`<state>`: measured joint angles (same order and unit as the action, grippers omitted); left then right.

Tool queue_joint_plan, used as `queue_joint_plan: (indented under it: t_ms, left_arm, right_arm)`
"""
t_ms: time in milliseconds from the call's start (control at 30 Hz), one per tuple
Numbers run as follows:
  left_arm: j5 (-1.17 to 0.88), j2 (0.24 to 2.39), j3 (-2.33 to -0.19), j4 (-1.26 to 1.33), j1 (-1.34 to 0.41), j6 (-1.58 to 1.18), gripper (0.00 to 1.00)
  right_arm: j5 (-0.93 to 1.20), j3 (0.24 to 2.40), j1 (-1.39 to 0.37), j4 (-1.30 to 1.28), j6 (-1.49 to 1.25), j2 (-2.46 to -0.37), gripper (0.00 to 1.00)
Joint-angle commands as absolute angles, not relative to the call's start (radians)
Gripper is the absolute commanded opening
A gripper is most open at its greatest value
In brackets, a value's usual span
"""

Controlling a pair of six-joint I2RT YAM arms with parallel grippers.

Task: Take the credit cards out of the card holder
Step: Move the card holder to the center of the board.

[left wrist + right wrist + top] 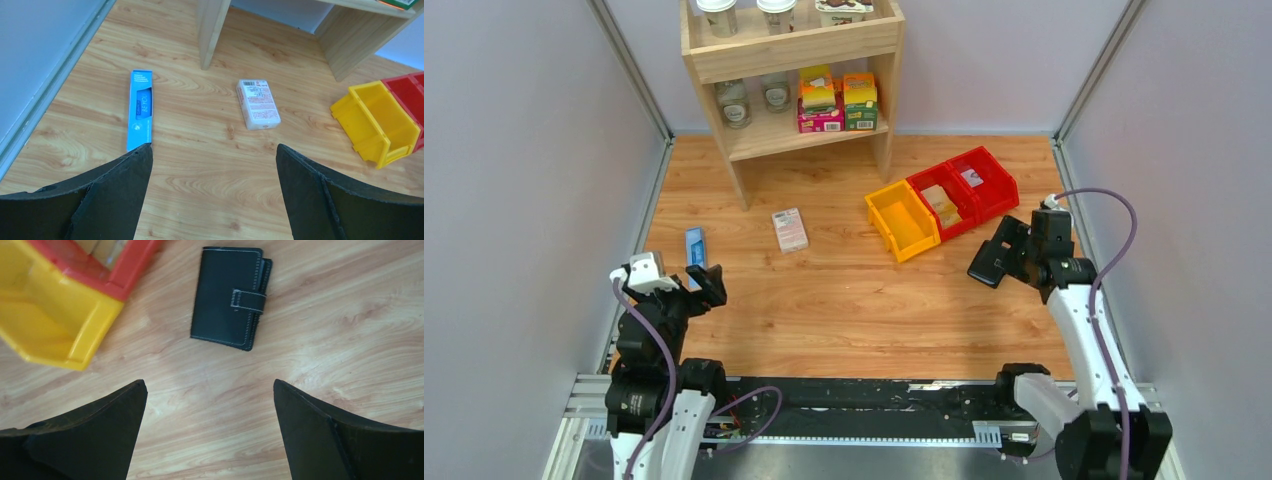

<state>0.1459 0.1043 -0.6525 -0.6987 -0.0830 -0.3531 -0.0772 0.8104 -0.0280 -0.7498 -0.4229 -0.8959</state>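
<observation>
The black card holder (230, 297) lies closed on the wooden table, its snap tab fastened across the edge, just right of the yellow bin. In the top view it lies (987, 262) right beside my right gripper (1021, 250). No credit cards show; the closed holder hides whatever is inside. My right gripper (210, 387) is open and empty, held above the table a little short of the holder. My left gripper (704, 283) is open and empty at the left side, far from the holder; in its wrist view (214, 150) only bare wood lies between the fingers.
A yellow bin (902, 220) and two red bins (964, 188) stand in a row near the holder. A narrow blue box (694, 245) and a pink-and-white box (790, 229) lie on the left half. A wooden shelf (792, 60) with jars and cartons stands at the back.
</observation>
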Motion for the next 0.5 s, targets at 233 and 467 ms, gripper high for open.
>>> queue_joint_plan:
  t_ms: [233, 467]
  left_arm:
    - [0.13, 0.195, -0.661, -0.701, -0.083, -0.345, 1.0]
    - [0.112, 0.267, -0.675, -0.715, -0.083, -0.339, 1.0]
  right_arm:
    - [0.362, 0.853, 0.345, -0.513, -0.555, -1.303, 1.0]
    - [0.494, 0.782, 0.37, -0.226, -0.652, -1.526, 0.86]
